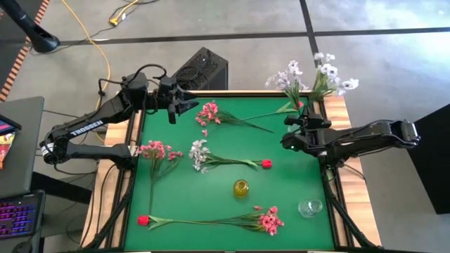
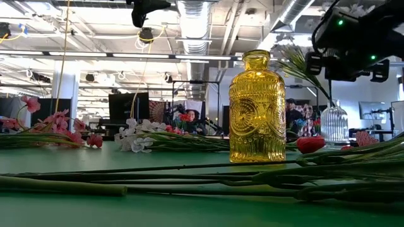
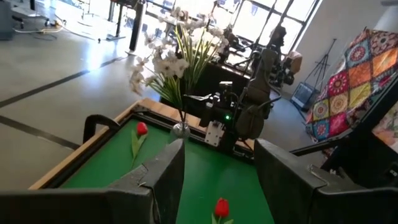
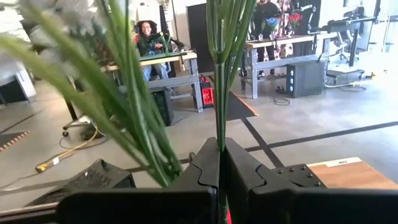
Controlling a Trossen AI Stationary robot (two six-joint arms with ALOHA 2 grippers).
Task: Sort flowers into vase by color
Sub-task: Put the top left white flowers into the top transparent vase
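A bunch of white flowers [image 1: 316,76] stands upright at the table's far right corner, over a clear ribbed vase [image 2: 334,123]. My right gripper [image 1: 288,133] is beside it, shut on one green stem. My left gripper [image 1: 184,103] hovers open and empty over the far left of the green table [image 1: 281,190]. Lying flat on the table are pink sprays [image 1: 211,112] [image 1: 156,150] [image 1: 268,221], a white spray [image 1: 199,153] and red tulips [image 1: 266,163] [image 1: 143,220] [image 1: 301,104]. A yellow vase [image 1: 241,188] stands at the middle near side. My right gripper pinches one thin green stem [image 4: 218,127] of the white flowers between its two fingers. The fingers are level and lie across the stem. The stem stands upright, its blossoms [image 3: 168,62] above the gripper. Its lower part runs down toward the clear vase's mouth [image 3: 180,129].
A second clear vase [image 1: 310,207] stands at the near right. A black box [image 1: 204,67] sits just beyond the far edge. A black frame runs around the green surface. Long stems [image 2: 189,183] lie across the near side.
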